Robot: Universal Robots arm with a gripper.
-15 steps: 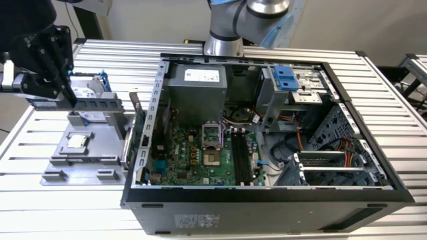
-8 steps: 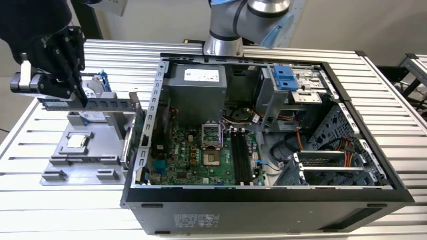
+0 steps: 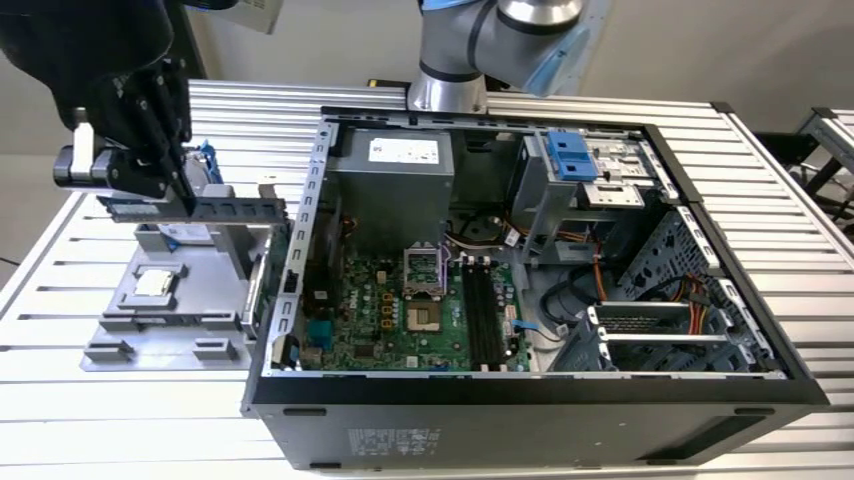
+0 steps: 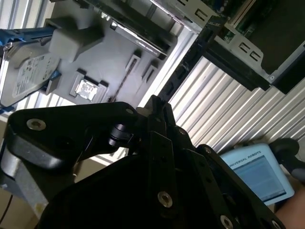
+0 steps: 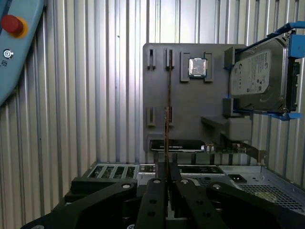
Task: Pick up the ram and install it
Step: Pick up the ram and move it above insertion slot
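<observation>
- Evidently clamped on the ram (image 5: 168, 95): gripper (image 5: 167, 167) closed, thin board pinched edge-on in its grip in the first wrist view.
- Long axis of the ram lying level and across the pinch, directly below the gripper and over the grey tray (image 5: 190, 105); cannot tell whether fully clear of the tray's holders.
- Out to one side of the gripper, a processor chip (image 5: 198, 67) and a hard drive (image 5: 259, 76).
- Farther off, toward the exterior view's right of the gripper (image 3: 184, 200), the open computer case (image 3: 307, 200); memory slots (image 3: 478, 310) well apart from the ram (image 3: 134, 205), seemingly crosswise to it.
</observation>
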